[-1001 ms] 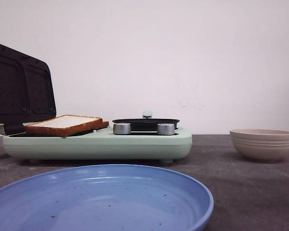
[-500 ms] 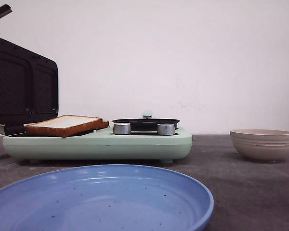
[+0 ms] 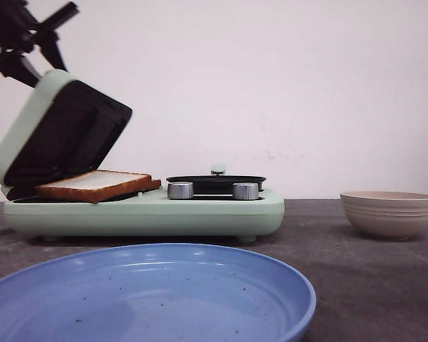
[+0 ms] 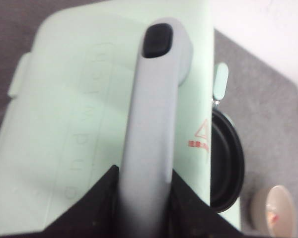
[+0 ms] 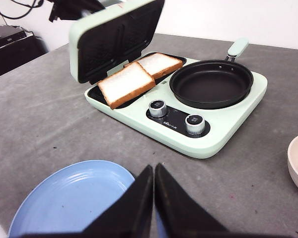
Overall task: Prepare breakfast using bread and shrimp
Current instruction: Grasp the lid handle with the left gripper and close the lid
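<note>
Two bread slices lie side by side on the dark lower plate of the pale green sandwich maker; the front view shows them edge-on. My left gripper is shut on the grey lid handle and holds the lid tilted half-way over the bread. It is at the top left of the front view. My right gripper is shut and empty, held back out of the front view. A small blurred orange-red bit, perhaps the shrimp, lies in the beige bowl.
A black pan sits on the right half of the appliance, behind two silver knobs. The beige bowl stands to the right on the grey table. The blue plate lies near the front.
The lid has swung from leaning back and open to tilted forward over the bread. My left gripper has come into the front view at top left, holding it.
</note>
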